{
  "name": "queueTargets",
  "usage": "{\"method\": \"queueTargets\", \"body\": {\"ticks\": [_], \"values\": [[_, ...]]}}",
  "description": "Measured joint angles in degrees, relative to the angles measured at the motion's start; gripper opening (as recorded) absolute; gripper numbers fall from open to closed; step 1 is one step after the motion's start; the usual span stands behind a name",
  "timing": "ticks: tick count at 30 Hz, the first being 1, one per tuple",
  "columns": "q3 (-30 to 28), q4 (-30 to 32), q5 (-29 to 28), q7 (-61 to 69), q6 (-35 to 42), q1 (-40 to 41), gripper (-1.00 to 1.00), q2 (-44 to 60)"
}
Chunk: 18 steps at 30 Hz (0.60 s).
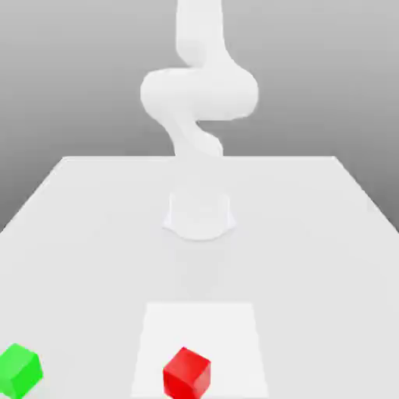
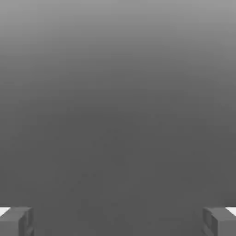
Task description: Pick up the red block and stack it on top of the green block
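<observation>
- Red block (image 1: 187, 374) lies in the exterior view on the pale rectangular patch (image 1: 167, 331) of the white counter (image 1: 78, 265), near the front edge of that view and turned cornerwise to the camera.
- It looks rigid, smooth-faced and probably light; it should not squash or break under a moderate grip, though such plain faces could slip if pinched near a corner.
- The best hold is likely from above, across two opposite upright faces at about mid-height; because the cube sits turned, the tool needs a matching twist so that the pads meet flat faces.
- Green block (image 1: 19, 371) sits towards the exterior view's left, well apart from the red one and of similar size; it also looks light, so a careless set-down could nudge it.
- Counted in the exterior view: one red block, one green block, one pale patch, one robot arm (image 1: 199, 93).
- In the hand view, the tool (image 2: 118, 222) is open, its two fingers spread wide with nothing gripped between them.
- Counted in the hand view: one tool, two fingers, against a plain grey backdrop.
</observation>
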<state>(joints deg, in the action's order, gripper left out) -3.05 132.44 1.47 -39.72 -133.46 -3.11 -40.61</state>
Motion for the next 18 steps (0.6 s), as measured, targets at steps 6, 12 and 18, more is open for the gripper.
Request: {"method": "queueTargets", "body": {"ticks": [6, 12, 18], "values": [[-6.82, 1.61, 4.28, 15.46, -4.1, -6.79, 0.0, 12.84], [-11.7, 3.16, 8.97, 30.86, -8.01, -11.67, 0.0, 25.47], [-13.29, 4.74, 12.43, 45.39, -12.01, -13.46, 0.0, 37.86]]}}
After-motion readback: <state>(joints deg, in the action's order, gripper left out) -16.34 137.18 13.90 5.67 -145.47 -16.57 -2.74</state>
